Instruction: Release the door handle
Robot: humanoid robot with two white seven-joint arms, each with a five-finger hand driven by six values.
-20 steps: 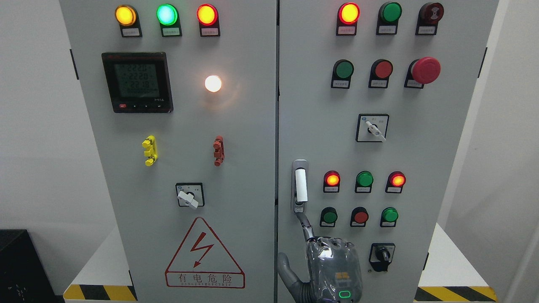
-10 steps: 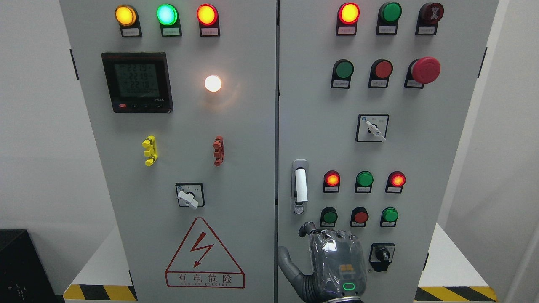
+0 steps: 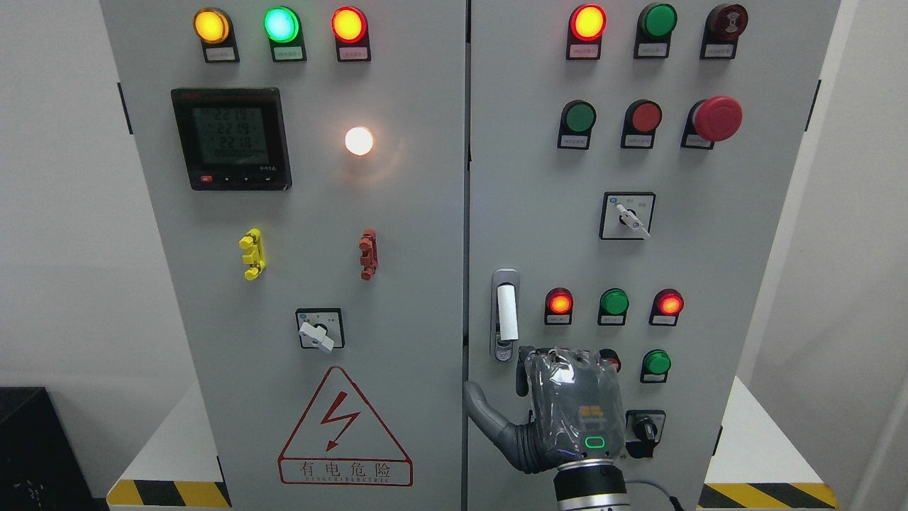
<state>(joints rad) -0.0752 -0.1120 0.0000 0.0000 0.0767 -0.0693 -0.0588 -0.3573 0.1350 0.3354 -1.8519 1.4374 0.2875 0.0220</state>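
Note:
The door handle (image 3: pixel 506 313) is a white lever in a silver plate, upright near the left edge of the right cabinet door (image 3: pixel 539 177). My right hand (image 3: pixel 560 397) comes up from the bottom edge and sits just below and to the right of the handle, with its back to the camera. Its fingers are curled at knuckle level and hold nothing. The thumb (image 3: pixel 484 411) sticks out to the left, over the seam between the doors. There is a small gap between the hand and the handle's lower end. The left arm is out of view.
The hand covers part of the lower row of round buttons; a green button (image 3: pixel 657 363) and a black rotary switch (image 3: pixel 644 428) lie right beside it. The left door (image 3: pixel 298 213) carries a meter, lamps and a warning triangle. Yellow-black striped floor edges flank the cabinet.
One second ago an extended finger touched the handle's lower end. That finger has curled in, and the hand has risen and shifted slightly right, off the handle.

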